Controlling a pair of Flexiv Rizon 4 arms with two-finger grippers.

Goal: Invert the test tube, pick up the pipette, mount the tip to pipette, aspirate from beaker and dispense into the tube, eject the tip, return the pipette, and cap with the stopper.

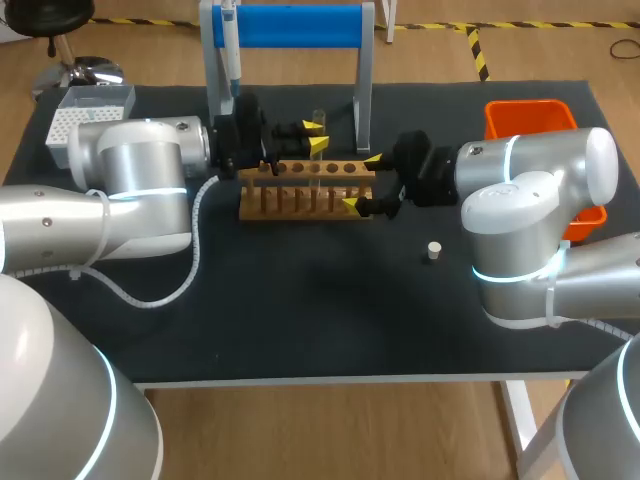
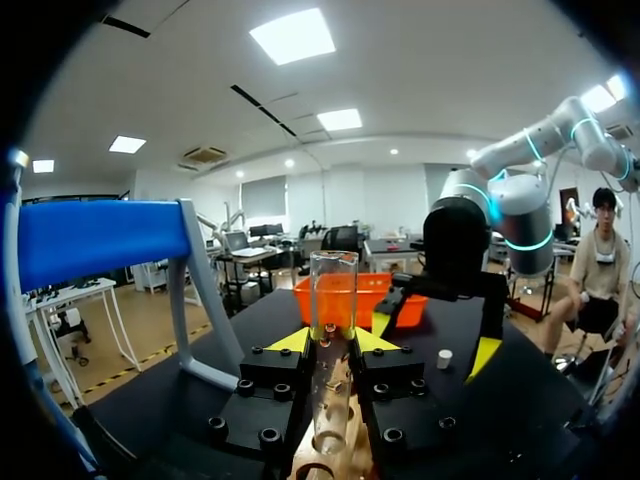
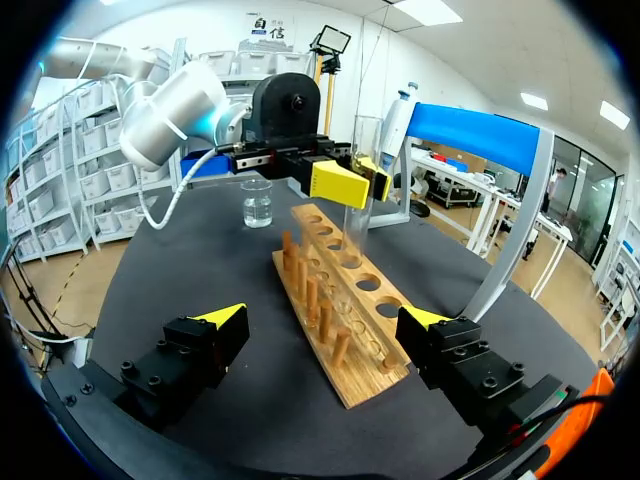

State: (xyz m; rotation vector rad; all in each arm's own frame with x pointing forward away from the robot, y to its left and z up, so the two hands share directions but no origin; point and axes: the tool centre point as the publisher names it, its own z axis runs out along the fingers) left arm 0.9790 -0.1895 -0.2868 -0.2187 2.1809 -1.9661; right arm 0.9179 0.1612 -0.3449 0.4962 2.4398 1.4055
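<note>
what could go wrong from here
The clear glass test tube is held only in the left gripper over the wooden peg rack; turning it over might let it slip or knock a peg.
The open right gripper straddles the rack's end, so a sideways move may shove the rack.
The small white stopper lies loose close by and might be swept away.

Rack [image 1: 305,190] mid-desk [image 1: 330,320], stand [image 1: 290,25] directly behind it, box [image 1: 75,120] rear left, bin [image 1: 525,115] rear right, stopper [image 1: 434,250] on the desk right-front of the rack, apart from it.
</note>
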